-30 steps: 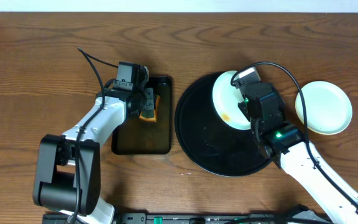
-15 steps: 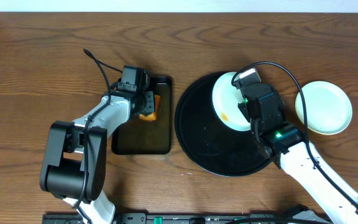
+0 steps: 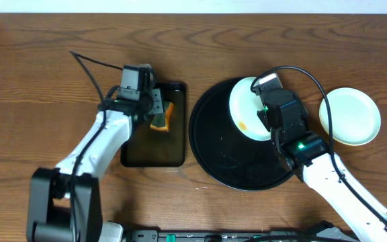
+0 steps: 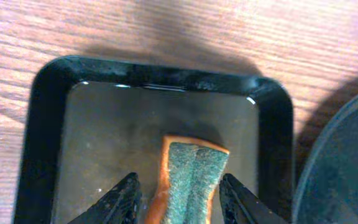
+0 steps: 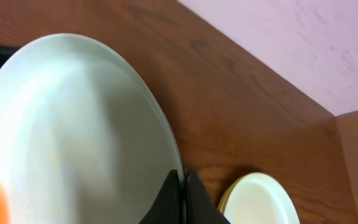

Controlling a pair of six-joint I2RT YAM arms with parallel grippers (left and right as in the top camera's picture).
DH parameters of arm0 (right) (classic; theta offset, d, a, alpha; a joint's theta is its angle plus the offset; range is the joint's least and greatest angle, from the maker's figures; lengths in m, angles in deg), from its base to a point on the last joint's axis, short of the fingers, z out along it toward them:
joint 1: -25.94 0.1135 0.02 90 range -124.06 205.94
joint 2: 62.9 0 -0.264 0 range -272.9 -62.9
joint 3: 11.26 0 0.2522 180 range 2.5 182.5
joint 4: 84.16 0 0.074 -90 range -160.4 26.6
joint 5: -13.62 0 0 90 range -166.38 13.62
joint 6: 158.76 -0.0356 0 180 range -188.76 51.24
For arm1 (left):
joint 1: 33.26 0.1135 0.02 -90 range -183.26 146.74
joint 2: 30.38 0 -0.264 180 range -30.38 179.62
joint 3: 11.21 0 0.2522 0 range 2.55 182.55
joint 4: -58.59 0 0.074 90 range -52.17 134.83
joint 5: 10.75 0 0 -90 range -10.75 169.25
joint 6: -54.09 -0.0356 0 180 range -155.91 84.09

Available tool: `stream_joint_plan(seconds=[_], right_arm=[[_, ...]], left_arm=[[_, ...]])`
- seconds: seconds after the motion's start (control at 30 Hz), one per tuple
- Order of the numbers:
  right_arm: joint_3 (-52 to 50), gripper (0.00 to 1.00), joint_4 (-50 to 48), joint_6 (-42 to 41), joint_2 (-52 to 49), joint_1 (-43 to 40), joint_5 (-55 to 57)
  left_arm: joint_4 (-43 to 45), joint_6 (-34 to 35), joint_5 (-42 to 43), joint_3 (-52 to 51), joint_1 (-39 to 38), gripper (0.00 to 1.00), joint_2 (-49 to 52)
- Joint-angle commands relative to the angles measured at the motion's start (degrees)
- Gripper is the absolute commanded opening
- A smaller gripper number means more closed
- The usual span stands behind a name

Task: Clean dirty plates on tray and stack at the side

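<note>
Currently a pale mint plate (image 3: 249, 106) is pinched at its rim by the right gripper (image 5: 182, 190), fingers clenched on the edge. The plate is seen over the far part of the round black tray (image 3: 227, 154), overlapping its rim. An orange smear (image 3: 244, 126) is left near the plate's lower edge; the rest looks clean and glossy. A second pale plate (image 3: 349, 115) is laid on the tabletop (image 3: 46, 67) right of the tray, apart from it. The sponge (image 4: 191, 180), green top with orange side, is below the raised left gripper (image 4: 179, 194), fingers spread. The sponge is lying in a rectangular black tray (image 4: 42, 124) with a shiny floor. Brown wood grain is seen throughout, backed by a pale pinkish wall (image 5: 278, 37).
</note>
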Motion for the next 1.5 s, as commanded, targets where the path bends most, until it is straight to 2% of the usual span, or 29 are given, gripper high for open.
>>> stream_joint_plan(seconds=[0.0, 0.17, 0.57, 0.7, 0.8, 0.87, 1.1, 1.47], right_arm=[[0.63, 0.01, -2.86, -1.22, 0.72, -0.94, 0.59], [0.63, 0.01, -4.55, -0.98, 0.72, -0.87, 0.52], [0.63, 0.01, -0.81, 0.33, 0.72, -0.90, 0.39], [0.63, 0.01, -0.63, 0.33, 0.72, -1.22, 0.39], [0.63, 0.01, -0.24, 0.33, 0.72, -2.16, 0.37], [0.63, 0.01, -0.22, 0.28, 0.72, -2.54, 0.35], [0.63, 0.01, -0.44, -2.73, 0.72, -3.08, 0.15], [0.63, 0.01, -0.44, -2.71, 0.72, -3.19, 0.15]], left_arm=[[-0.76, 1.88, -0.63, -0.44, -0.74, 0.43, 1.62], [-0.79, 1.90, 3.54, -1.95, -2.25, 0.43, 5.33], [0.15, 1.88, 3.63, -2.08, -3.56, 0.43, 16.31], [0.09, 1.86, 3.65, -1.46, -3.56, 0.43, 14.49], [0.09, 1.86, 3.61, -0.66, -3.56, 0.44, 9.75], [0.13, 1.88, 3.43, -0.39, -3.56, 0.49, 5.31], [-0.37, 1.90, 3.23, -0.39, -3.56, 0.51, -2.45], [-5.44, 2.34, 3.26, -4.66, -3.58, 0.30, 1.64]])
